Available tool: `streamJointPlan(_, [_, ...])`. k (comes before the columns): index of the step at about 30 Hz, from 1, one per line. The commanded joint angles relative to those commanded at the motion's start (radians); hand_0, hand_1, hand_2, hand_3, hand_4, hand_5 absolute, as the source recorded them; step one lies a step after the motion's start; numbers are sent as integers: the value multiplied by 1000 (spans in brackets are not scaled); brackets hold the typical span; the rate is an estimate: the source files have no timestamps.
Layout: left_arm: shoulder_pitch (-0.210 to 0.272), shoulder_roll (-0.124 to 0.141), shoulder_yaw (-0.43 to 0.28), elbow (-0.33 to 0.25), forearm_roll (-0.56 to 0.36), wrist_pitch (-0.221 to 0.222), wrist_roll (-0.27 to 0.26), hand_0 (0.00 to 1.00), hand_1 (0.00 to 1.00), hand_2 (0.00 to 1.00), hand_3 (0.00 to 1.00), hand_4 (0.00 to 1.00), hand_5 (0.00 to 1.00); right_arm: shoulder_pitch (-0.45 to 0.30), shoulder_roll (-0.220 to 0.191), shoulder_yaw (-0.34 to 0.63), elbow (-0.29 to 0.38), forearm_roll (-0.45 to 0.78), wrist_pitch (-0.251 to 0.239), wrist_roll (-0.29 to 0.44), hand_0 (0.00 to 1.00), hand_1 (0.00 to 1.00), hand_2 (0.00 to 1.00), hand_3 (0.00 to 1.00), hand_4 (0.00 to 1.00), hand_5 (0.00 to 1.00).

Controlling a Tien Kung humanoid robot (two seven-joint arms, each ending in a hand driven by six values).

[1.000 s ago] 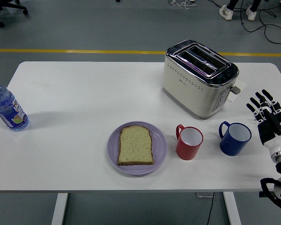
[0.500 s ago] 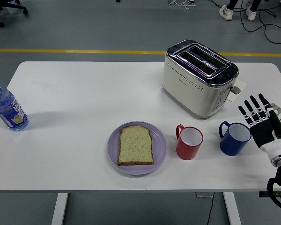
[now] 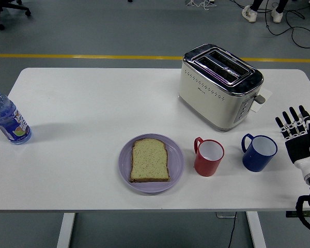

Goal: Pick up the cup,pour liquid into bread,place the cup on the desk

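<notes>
- Two cups: red cup point(image 3: 209, 157), white inside, handle at its 10 o'clock; blue cup point(image 3: 259, 152), handle at its 9 o'clock. Both upright, mid-right of table point(image 3: 93, 108).
- One bread slice point(image 3: 150, 160) on one purple plate point(image 3: 173, 175), at 9 o'clock from red cup.
- One toaster point(image 3: 219, 85) at 12 o'clock from the cups; one water bottle point(image 3: 8, 119) far left.
- Right hand point(image 3: 298, 137) at 3 o'clock from blue cup, apart from it, fingers spread, empty.

Right hand point(image 3: 298, 135) at right edge of frame, fingers spread, empty, just right of blue cup point(image 3: 259, 152). Red cup point(image 3: 208, 156) center-right. Bread point(image 3: 150, 160) on purple plate point(image 3: 176, 157). Toaster point(image 3: 220, 86) upper right; bottle point(image 3: 8, 119) at left edge. White tabletop point(image 3: 93, 103).
</notes>
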Motion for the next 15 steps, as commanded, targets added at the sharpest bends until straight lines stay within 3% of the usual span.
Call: streamJointPlan(15, [8,-2,10,1,-7,0,0,637,648,660,560,325,841,-6,5,17,-39,12,-6,0,689,616,662,618,576,241])
